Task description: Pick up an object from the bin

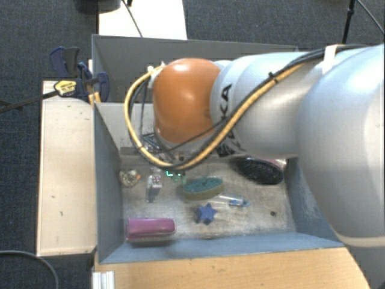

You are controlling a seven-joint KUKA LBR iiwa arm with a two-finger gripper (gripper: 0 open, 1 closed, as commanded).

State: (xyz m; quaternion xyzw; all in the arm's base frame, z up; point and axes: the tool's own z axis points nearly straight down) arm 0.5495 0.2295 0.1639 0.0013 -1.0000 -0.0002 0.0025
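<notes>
Teal oval pad (201,187) lies flat on the bin floor, about mid-bin and a touch toward the back, and it's the nearest thing to the gripper (154,188), which hangs just to its left, low over a bare patch of floor. I can't tell from here whether the gripper is spread or pressed together, and I see nothing caught in it. On the gripper's other side, near the left wall of the bin (108,161), sits a small clear trinket (128,177), apart from the pad. Just right of the pad and a little nearer to me lies a thin clear tube with a blue end (231,202), and in front of the pad, a small blue star (206,214). Down in the front left corner there's a purple block (150,226), lying lengthwise along the front wall, well apart from the rest. Back right, a black brush head (260,170) pokes out from beneath the arm (313,113). Above it all the orange cover (183,98) looms over the back of the bin, with a yellow cable (128,110) looping round its left side.
</notes>
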